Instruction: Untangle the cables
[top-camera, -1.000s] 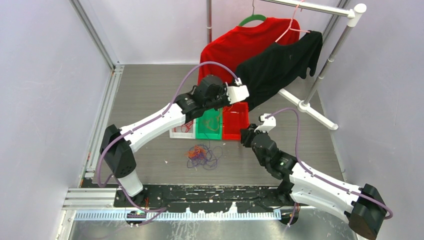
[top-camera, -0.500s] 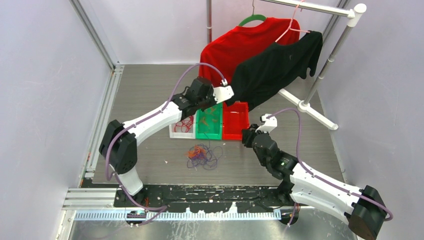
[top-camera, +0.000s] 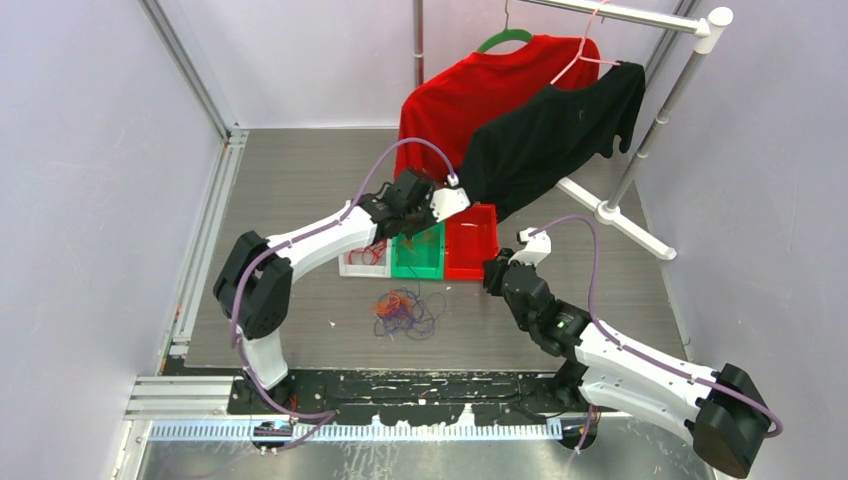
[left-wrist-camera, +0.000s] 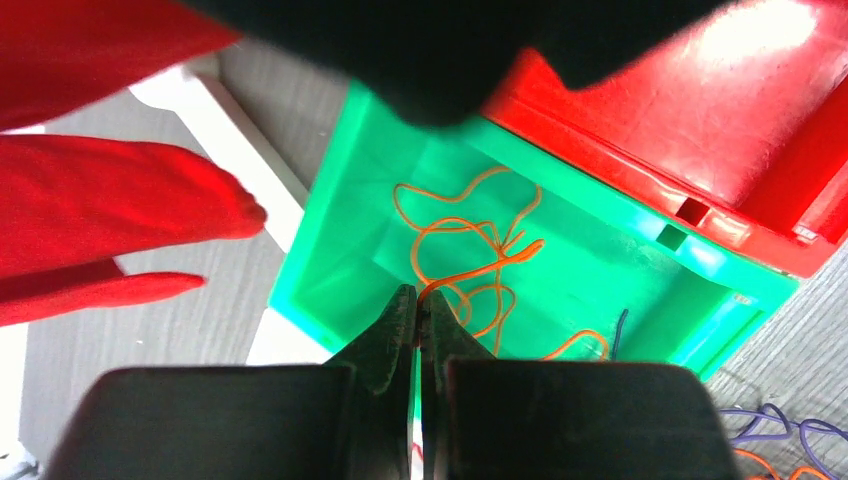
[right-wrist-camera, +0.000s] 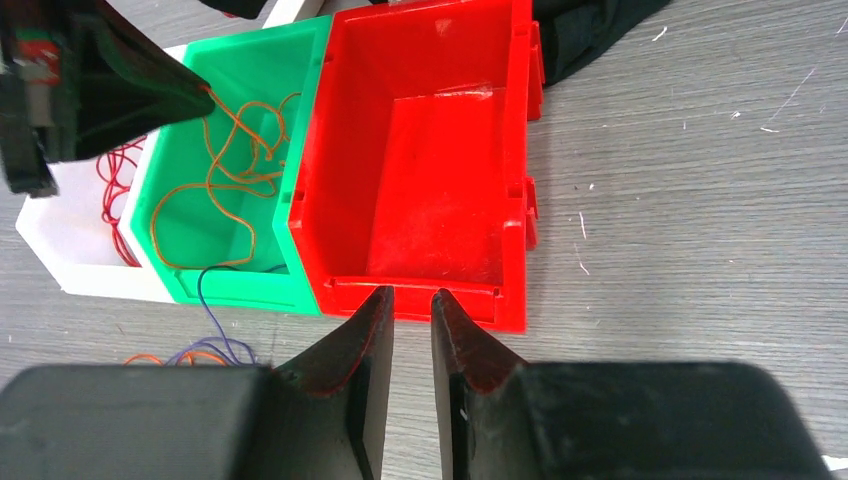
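A tangled bundle of cables (top-camera: 405, 312) in orange, purple and red lies on the grey floor in front of three bins. My left gripper (left-wrist-camera: 418, 295) hangs over the green bin (left-wrist-camera: 330, 250), shut on an orange cable (left-wrist-camera: 470, 270) whose loops rest inside the bin. The right wrist view shows the same orange cable (right-wrist-camera: 225, 180) running up to the left gripper (right-wrist-camera: 195, 92). Red cables (right-wrist-camera: 115, 185) lie in the white bin (right-wrist-camera: 60, 250). My right gripper (right-wrist-camera: 411, 298) stands slightly open and empty just in front of the empty red bin (right-wrist-camera: 430, 160).
A purple strand (right-wrist-camera: 205, 300) trails over the green bin's front wall to the floor. Behind the bins a clothes rack holds a red shirt (top-camera: 470, 90) and a black shirt (top-camera: 550, 140), which hangs over the red bin's back. The rack's foot (top-camera: 620, 220) lies right of the bins.
My left arm has moved down over the green bin, carrying the orange cable. The right gripper's jaws narrowed slightly.
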